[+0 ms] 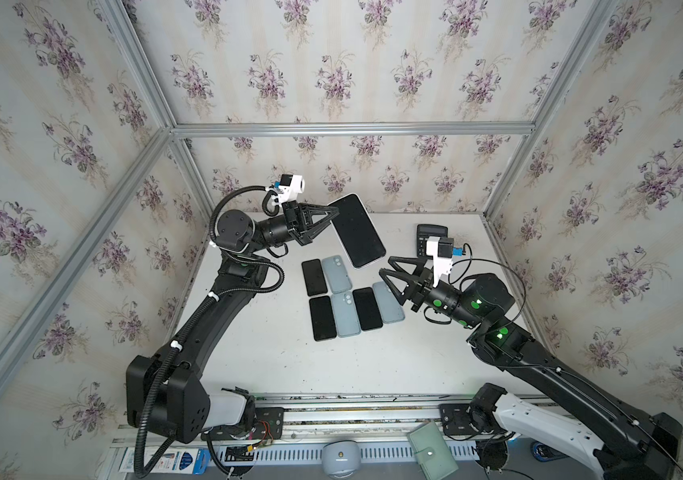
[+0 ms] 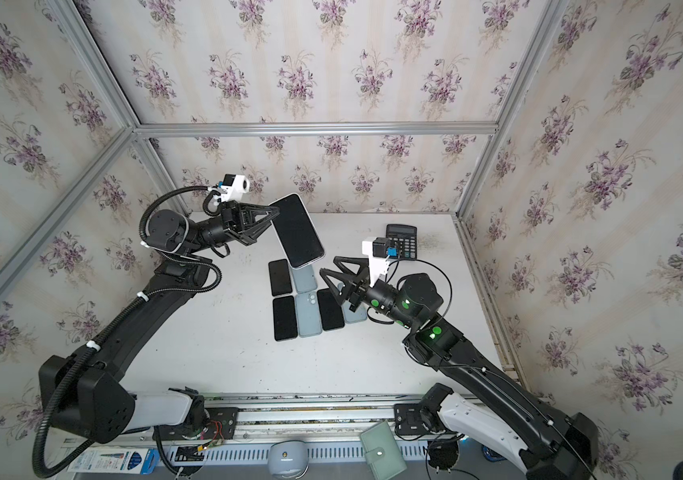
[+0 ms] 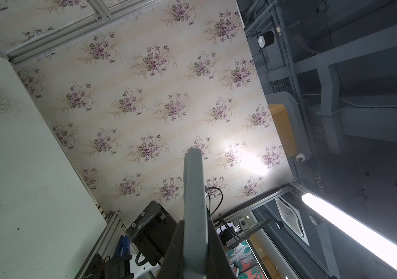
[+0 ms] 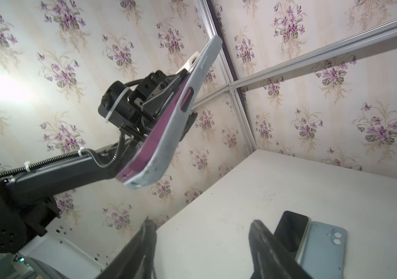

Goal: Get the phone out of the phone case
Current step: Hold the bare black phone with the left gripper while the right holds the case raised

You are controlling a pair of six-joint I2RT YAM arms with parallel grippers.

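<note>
Black left gripper (image 1: 333, 216) clamped tight on one long edge of the phone (image 1: 358, 230), which sits in its grey phone case (image 4: 168, 142), lifted off the table (image 1: 265, 365), left of the calculator (image 1: 429, 232); right gripper (image 1: 386, 267) jaws apart, holding nothing, closer to the calculator, also left of it

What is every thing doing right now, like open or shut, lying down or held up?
left gripper, shut on the cased phone.
cased phone, held up off the table, tilted, screen up, still in its case.
right gripper, open, empty.
three black phones, lying flat, screens dark.
three blue cases, lying flat, backs up.
calculator, lying flat, face up.
</note>
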